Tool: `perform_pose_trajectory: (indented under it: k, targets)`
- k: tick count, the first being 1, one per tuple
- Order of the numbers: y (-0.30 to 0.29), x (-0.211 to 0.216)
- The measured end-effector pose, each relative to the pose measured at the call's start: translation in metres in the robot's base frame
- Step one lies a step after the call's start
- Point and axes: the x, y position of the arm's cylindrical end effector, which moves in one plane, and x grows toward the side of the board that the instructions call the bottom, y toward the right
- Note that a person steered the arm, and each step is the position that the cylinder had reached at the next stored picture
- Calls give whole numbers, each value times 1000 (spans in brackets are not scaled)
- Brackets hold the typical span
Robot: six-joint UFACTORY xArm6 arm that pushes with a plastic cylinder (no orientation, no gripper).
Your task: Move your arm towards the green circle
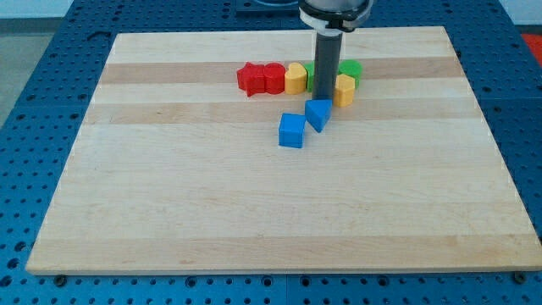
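The green circle (351, 69) sits near the view's top, right of centre, partly hidden behind my rod. My tip (325, 98) rests on the board just below and left of it, touching or nearly touching the top of a blue block (318, 113). A second green block (310, 74) peeks out left of the rod. A yellow block (345, 89) lies right of the rod, just below the green circle. Another yellow block (295, 79) lies left of the rod.
Two red blocks (251, 79) (273, 78) stand in a row left of the yellow block. A blue cube (291, 130) lies below and left of the tip. The wooden board (254, 212) lies on a blue perforated table.
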Motion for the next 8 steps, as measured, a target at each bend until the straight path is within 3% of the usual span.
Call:
perform_pose_trajectory:
  k: [1, 3, 4, 5, 6, 7, 8]
  targets:
    - [4, 0]
    - [19, 41]
    - [62, 38]
    - [103, 2]
    - [112, -60]
    - [95, -108]
    - [66, -113]
